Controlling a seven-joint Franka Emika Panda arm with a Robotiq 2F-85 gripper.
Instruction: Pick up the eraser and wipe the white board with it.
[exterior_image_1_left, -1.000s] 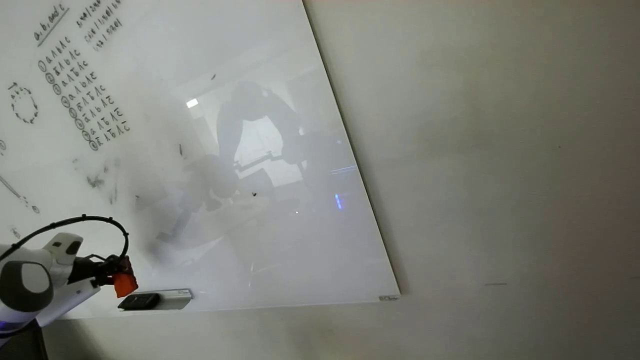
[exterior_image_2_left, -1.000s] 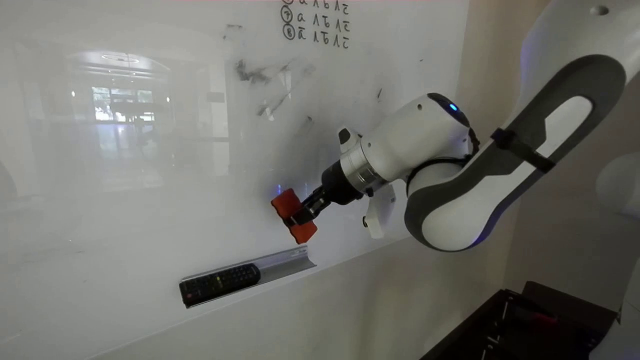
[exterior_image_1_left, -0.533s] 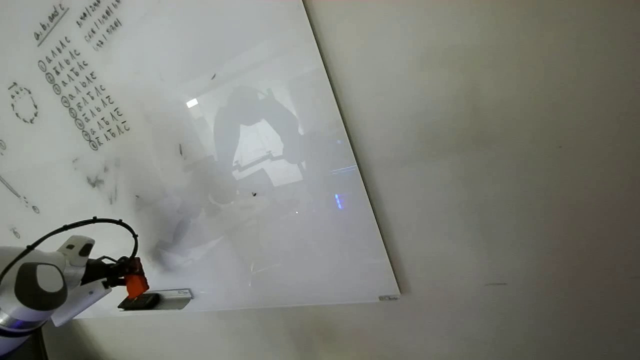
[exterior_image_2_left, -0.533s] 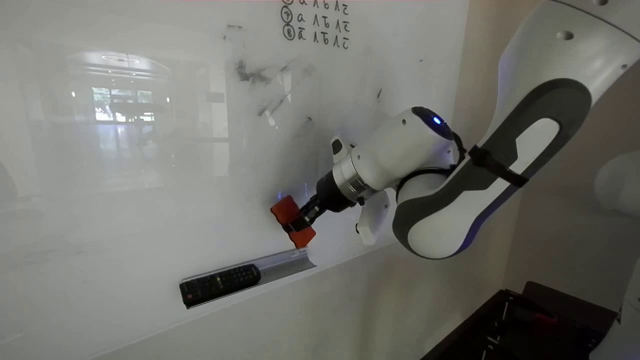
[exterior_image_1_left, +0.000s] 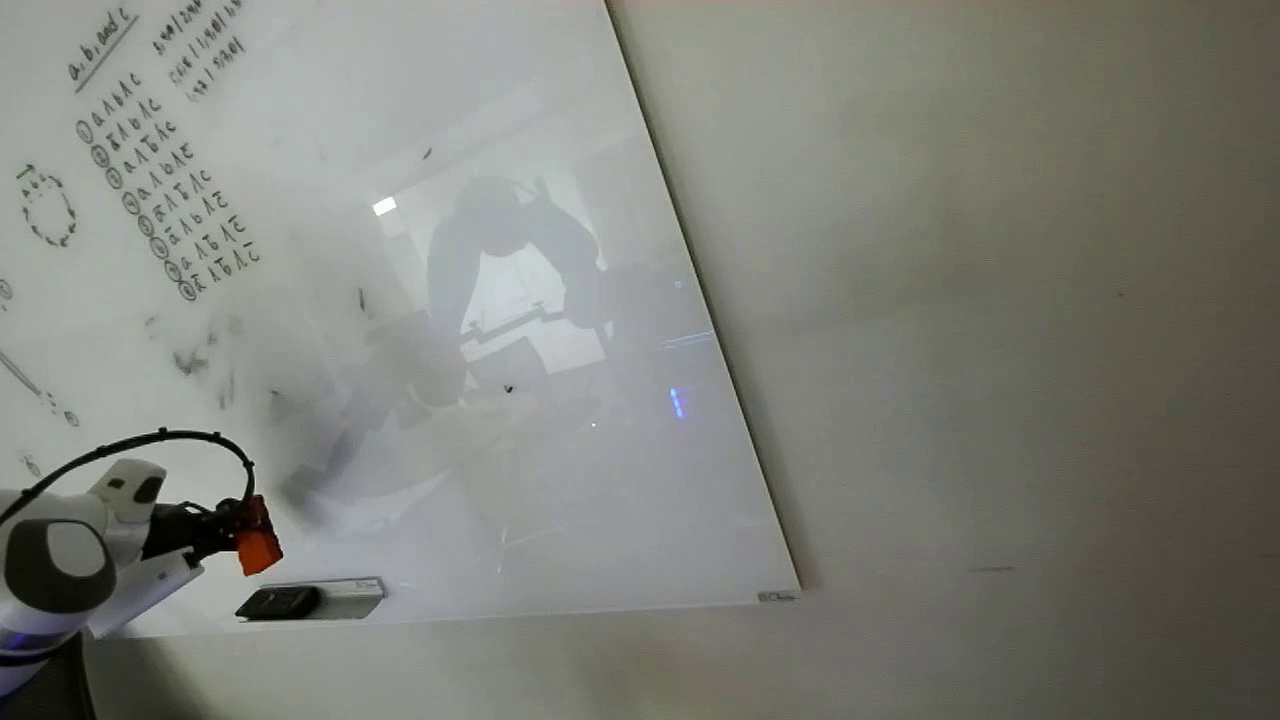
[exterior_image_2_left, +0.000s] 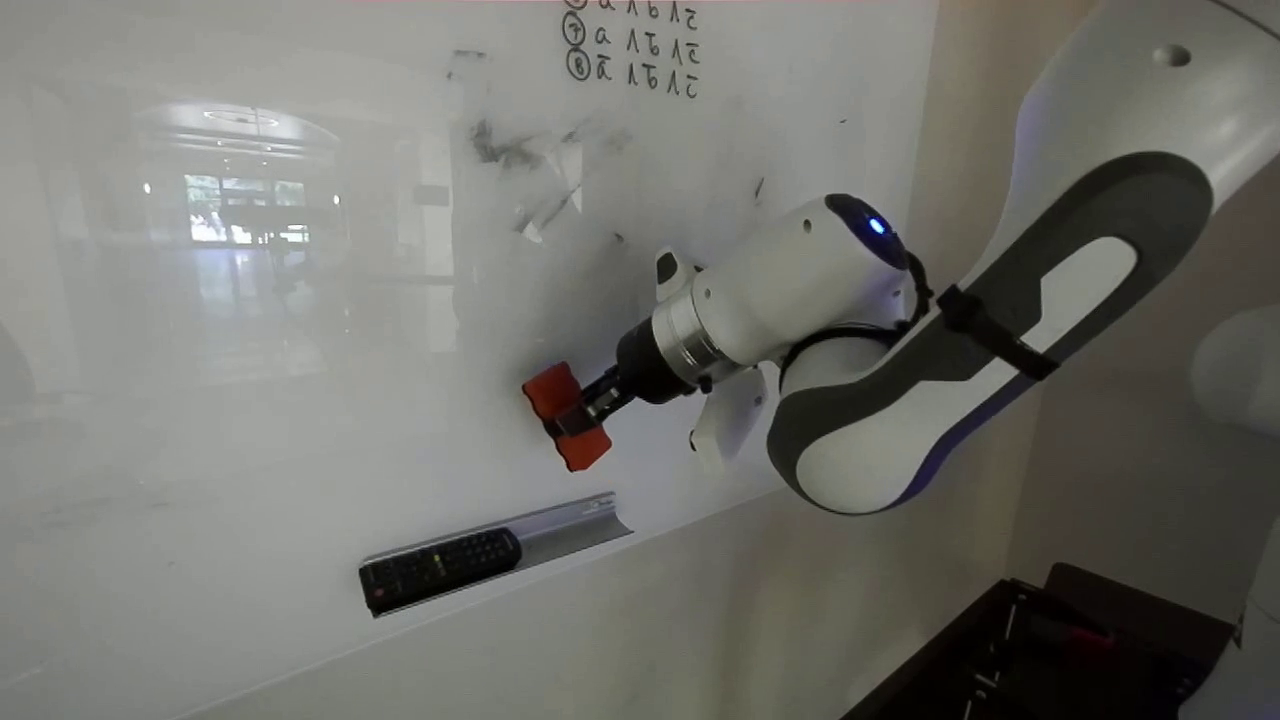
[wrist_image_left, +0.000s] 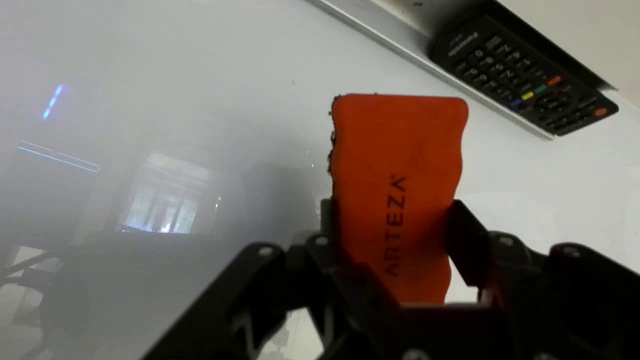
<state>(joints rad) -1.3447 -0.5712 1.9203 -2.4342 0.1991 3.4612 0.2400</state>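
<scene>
In my black pincer (wrist_image_left: 392, 220) sits the eraser (wrist_image_left: 400, 150), a red-orange block with wavy sides and one dark, rough edge. I have it squeezed snug from both sides, so I'd say the picking-up part is done. The eraser is low down in front of the big, shiny white board (exterior_image_1_left: 600, 500). I can't tell if it touches the board or is only near it. The wiping looks far from finished to me. Up above, in both exterior views, are neat rows of black handwriting (exterior_image_1_left: 160, 178), and under them lots of dark grey smudges (exterior_image_2_left: 490, 146). If the whole board has to be clean, all of that is left to rub. The job doesn't say which bits, though, so I'm guessing. Below the eraser is a short grey metal tray (exterior_image_2_left: 570, 530), with a long black plastic remote (exterior_image_2_left: 440, 568) lying in it. Past the board is plain off-white wall (exterior_image_1_left: 1000, 320).
</scene>
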